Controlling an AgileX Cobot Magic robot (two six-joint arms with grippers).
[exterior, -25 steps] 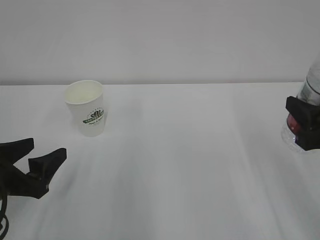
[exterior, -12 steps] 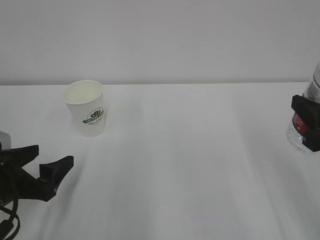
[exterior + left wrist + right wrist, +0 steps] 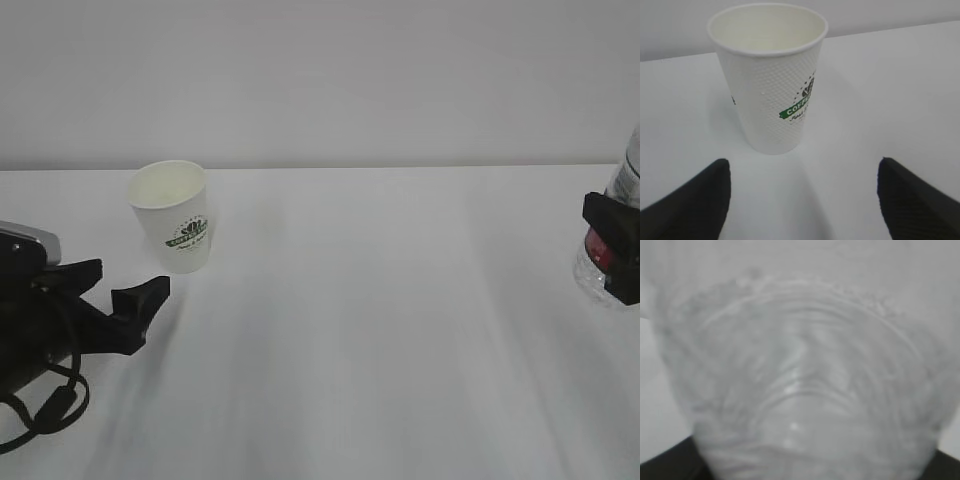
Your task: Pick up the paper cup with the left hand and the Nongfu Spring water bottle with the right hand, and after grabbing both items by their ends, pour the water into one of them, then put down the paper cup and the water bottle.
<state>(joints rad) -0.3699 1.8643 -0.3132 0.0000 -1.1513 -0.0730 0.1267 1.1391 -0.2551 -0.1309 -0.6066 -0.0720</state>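
The paper cup [image 3: 175,215] stands upright on the white table, white with a green logo; in the left wrist view the paper cup [image 3: 770,85] is straight ahead and looks empty. My left gripper [image 3: 128,280] is open, low over the table just short of the cup; its fingertips [image 3: 715,175] stay clear of the cup's base. At the right edge my right gripper [image 3: 615,245] is shut on the Nongfu Spring water bottle [image 3: 630,170], round its red label. The ribbed clear bottle [image 3: 800,390] fills the right wrist view, blurred. The water cannot be made out.
A white table [image 3: 380,330] stretches between the two arms, with a plain pale wall [image 3: 330,80] behind it. A black cable [image 3: 50,410] loops below the left arm at the lower left.
My left gripper has moved forward and to the right towards the cup, its jaws spreading a little wider. The right gripper with the bottle shifted slightly right, then held still.
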